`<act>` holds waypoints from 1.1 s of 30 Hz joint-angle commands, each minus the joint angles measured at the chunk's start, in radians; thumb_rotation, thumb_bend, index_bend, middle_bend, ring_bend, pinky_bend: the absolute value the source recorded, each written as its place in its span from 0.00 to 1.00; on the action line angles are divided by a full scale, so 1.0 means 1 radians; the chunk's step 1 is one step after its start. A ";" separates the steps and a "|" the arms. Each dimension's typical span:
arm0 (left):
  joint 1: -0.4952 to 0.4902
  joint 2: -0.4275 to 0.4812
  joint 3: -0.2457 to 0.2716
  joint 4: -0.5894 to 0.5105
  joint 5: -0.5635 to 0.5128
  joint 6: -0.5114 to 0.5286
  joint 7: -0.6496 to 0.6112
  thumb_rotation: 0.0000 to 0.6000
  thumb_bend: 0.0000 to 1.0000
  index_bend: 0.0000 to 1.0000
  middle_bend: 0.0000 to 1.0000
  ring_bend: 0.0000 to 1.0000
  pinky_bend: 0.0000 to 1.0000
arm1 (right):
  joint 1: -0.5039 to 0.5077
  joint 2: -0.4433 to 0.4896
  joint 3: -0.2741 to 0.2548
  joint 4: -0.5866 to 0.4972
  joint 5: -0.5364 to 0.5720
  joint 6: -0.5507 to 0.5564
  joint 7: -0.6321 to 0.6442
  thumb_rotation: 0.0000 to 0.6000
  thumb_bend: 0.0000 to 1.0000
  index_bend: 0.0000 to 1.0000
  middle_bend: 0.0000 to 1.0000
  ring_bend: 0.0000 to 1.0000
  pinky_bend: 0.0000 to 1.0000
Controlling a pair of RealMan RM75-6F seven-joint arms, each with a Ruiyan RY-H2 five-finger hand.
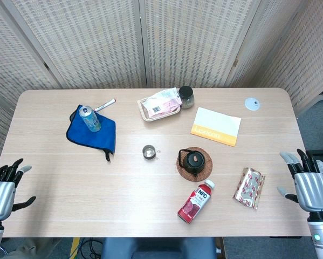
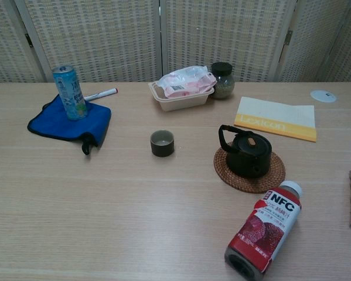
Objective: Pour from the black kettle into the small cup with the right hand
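The kettle (image 1: pixel 193 161) sits on a round mat (image 1: pixel 202 174) at the middle of the table, with the cup (image 1: pixel 148 151) just left of it. The right hand (image 1: pixel 307 183), fingers spread and empty, waits at the near right edge, well apart from the kettle but nearer than the left hand (image 1: pixel 5 186), also spread and empty.

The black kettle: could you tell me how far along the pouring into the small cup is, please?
Nothing looks done yet. The black kettle sits upright on its woven coaster, apart from the small cup. Nothing is in hand: the right hand is open at the table edge, and the left hand too. Reaching, gripping, lifting and pouring all remain.
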 commanded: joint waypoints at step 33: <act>0.018 0.013 0.010 -0.013 0.010 0.024 -0.006 1.00 0.00 0.24 0.08 0.15 0.10 | 0.339 0.058 0.025 -0.230 -0.112 -0.434 -0.164 1.00 0.00 0.15 0.24 0.01 0.00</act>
